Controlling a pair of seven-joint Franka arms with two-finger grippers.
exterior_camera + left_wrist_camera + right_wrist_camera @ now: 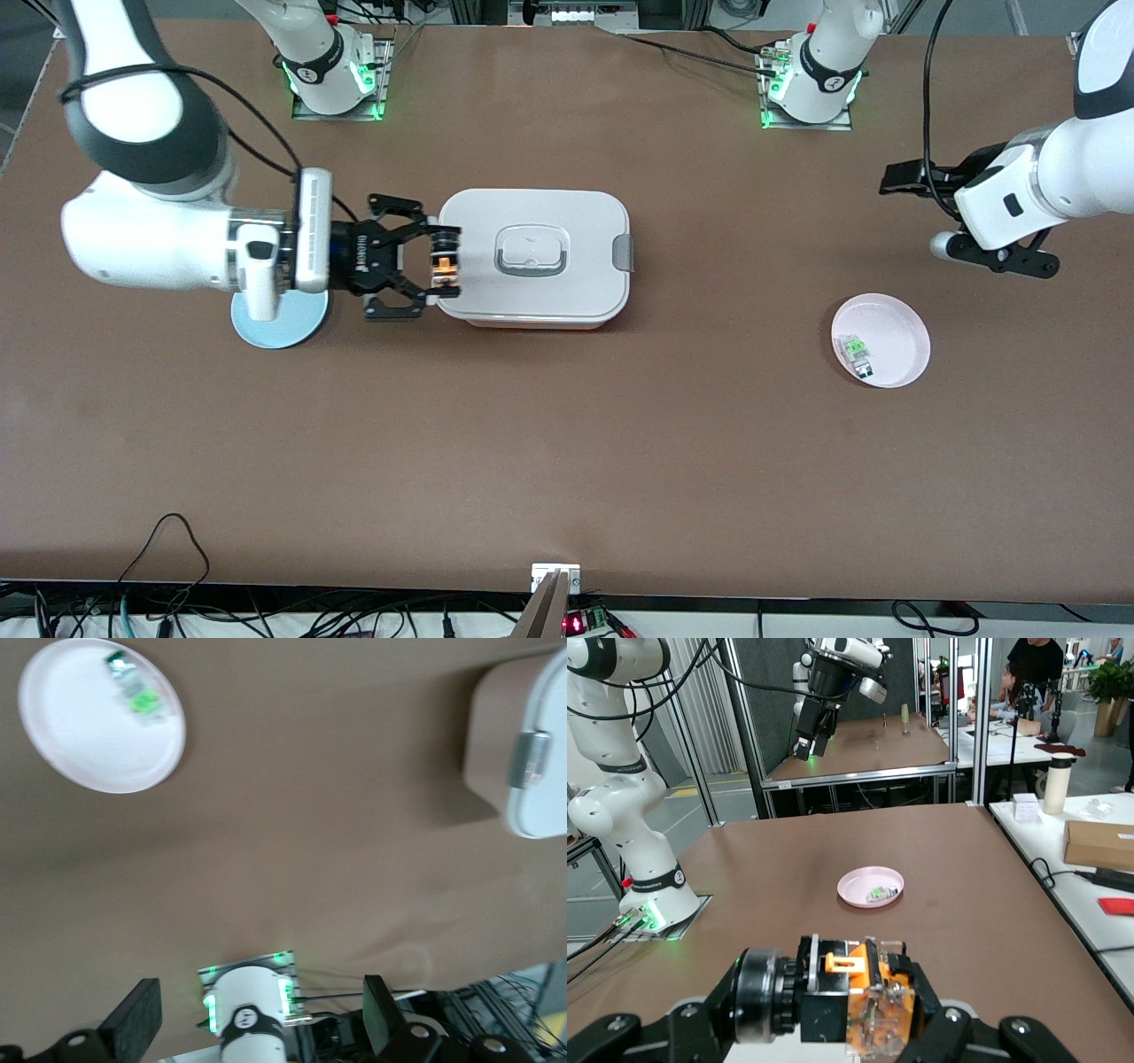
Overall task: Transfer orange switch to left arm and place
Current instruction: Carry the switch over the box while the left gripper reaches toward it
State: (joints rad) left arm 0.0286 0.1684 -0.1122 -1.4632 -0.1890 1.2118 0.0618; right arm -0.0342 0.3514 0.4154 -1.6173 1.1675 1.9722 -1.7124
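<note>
My right gripper (pixel 446 260) is shut on the orange switch (pixel 439 266) and holds it above the rim of the white box (pixel 576 213) at the box's end toward the right arm. In the right wrist view the switch (pixel 864 997) lies crosswise between the black fingers (pixel 700 1028), black body and orange block showing. My left gripper (pixel 897 180) hangs open and empty over bare table toward the left arm's end, well away from the box. Its fingers (pixel 135 1026) stand wide apart in the left wrist view, where the box (pixel 540 753) also shows.
A pink plate (pixel 895 323) with a small clear-white green-topped part (pixel 857 352) lies below the left gripper, nearer the front camera. A blue disc (pixel 279 326) lies under the right wrist. The arm bases (pixel 330 75) stand along the table's edge.
</note>
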